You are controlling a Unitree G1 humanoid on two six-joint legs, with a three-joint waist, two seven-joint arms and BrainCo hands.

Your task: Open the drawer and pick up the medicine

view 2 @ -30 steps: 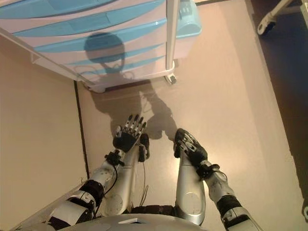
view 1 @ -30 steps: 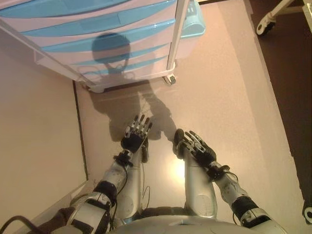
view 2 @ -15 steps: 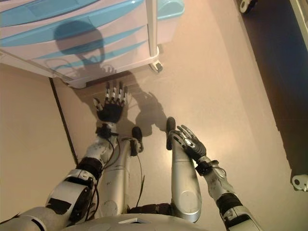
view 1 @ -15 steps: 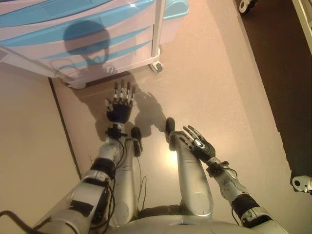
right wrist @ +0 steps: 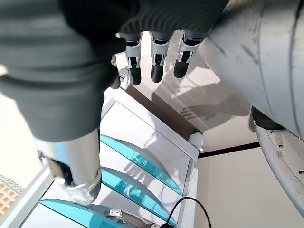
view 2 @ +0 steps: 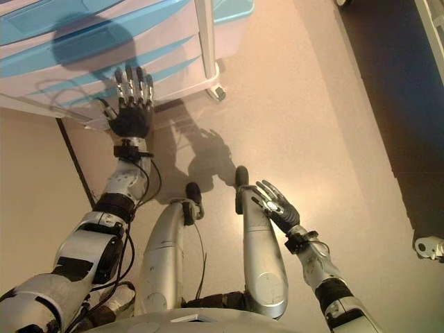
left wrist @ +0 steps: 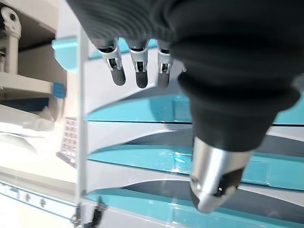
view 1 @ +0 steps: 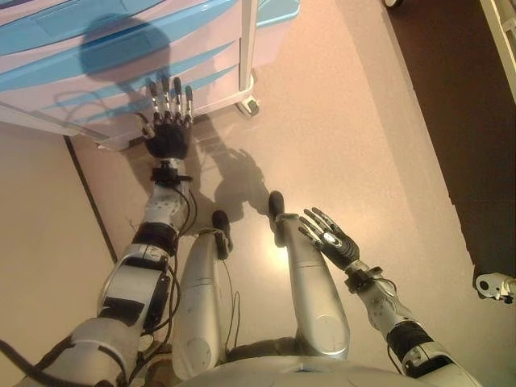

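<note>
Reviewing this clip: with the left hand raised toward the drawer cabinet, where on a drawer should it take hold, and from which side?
Probably at a drawer's blue curved front band, approached head-on from the cabinet's front. The left wrist view shows a dark recess beneath each band, seemingly room for fingertips to hook and pull outward. The left hand is open, facing the lower drawers; the right hand hangs open and low.

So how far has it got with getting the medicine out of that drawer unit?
Nothing is finished: every blue drawer front on the drawer unit looks shut, and no medicine shows. In hand is the approach: the left hand, fingers straight, is stretched toward the lower drawers. The right hand hangs open and empty, beside the right leg. Opening a drawer and picking up the medicine remain.
</note>
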